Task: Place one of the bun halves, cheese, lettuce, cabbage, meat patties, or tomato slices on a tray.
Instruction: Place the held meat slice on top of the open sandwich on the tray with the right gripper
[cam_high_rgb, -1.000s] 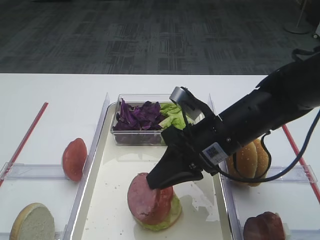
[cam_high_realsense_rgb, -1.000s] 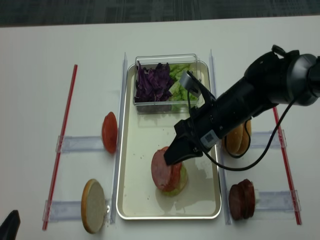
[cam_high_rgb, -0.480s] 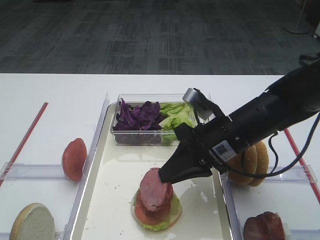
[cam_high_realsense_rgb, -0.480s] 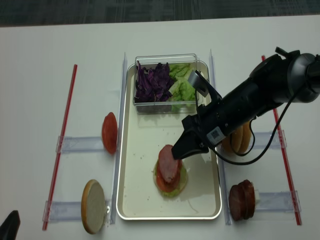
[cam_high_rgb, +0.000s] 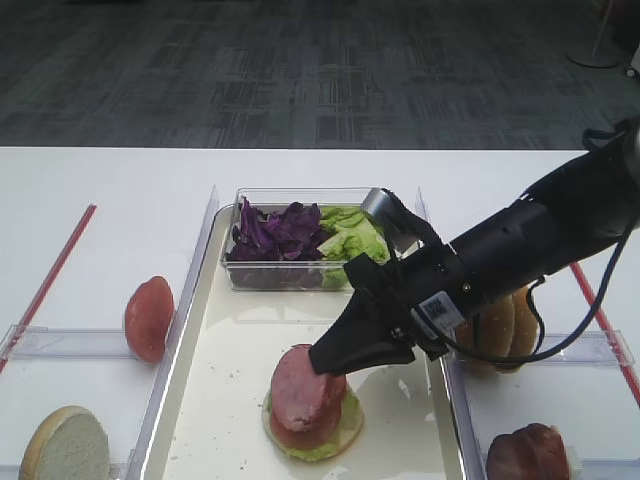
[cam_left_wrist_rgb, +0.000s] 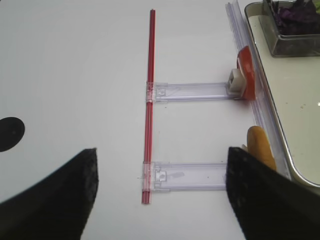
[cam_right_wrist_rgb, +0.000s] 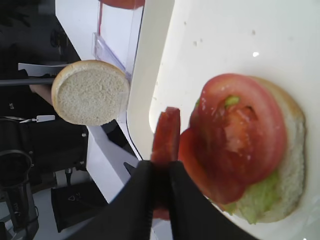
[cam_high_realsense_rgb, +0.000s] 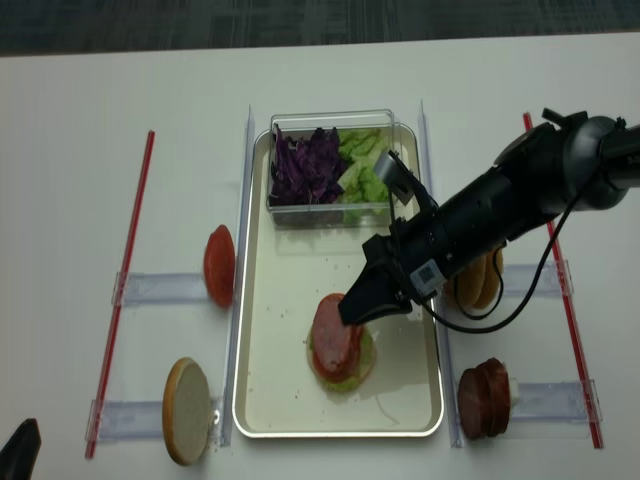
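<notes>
On the far left of the white table (cam_high_realsense_rgb: 80, 150) I see a red strip (cam_high_realsense_rgb: 122, 290) running near to far, with two clear plastic holders (cam_high_realsense_rgb: 160, 288) branching right from it. A tomato slice (cam_high_rgb: 148, 318) stands on edge at the end of the farther holder, and a pale bun half (cam_high_rgb: 65, 445) stands at the end of the nearer one, cut face showing. My left gripper (cam_left_wrist_rgb: 160, 192) hangs above this side – in the left wrist view its two dark fingers (cam_left_wrist_rgb: 55, 195) stand far apart with nothing between them.

In the middle lies the tray (cam_high_realsense_rgb: 275, 390), long and cream-white. At its far end sits a clear plastic box (cam_high_realsense_rgb: 335, 212) holding purple cabbage (cam_high_realsense_rgb: 305, 165) on the left and green lettuce (cam_high_realsense_rgb: 365, 175) on the right. Near the tray's near end is a stack: a bun base (cam_right_wrist_rgb: 292, 150), lettuce under a tomato round (cam_right_wrist_rgb: 240, 132).

My right gripper (cam_high_rgb: 335, 358) reaches across from the right and its jaws are clamped narrow on a meat patty (cam_high_rgb: 305, 385) – the pinkish disc is held by its upper edge, tilted and leaning over the stack. In the right wrist view the patty shows edge-on; I cannot tell whether it touches the tomato.

Right of the tray, sesame bun tops (cam_high_realsense_rgb: 480, 285) stand behind the arm, and nearer, a row of spare meat patties (cam_high_realsense_rgb: 485, 398) stands on edge beside a second red strip (cam_high_realsense_rgb: 570, 330).
</notes>
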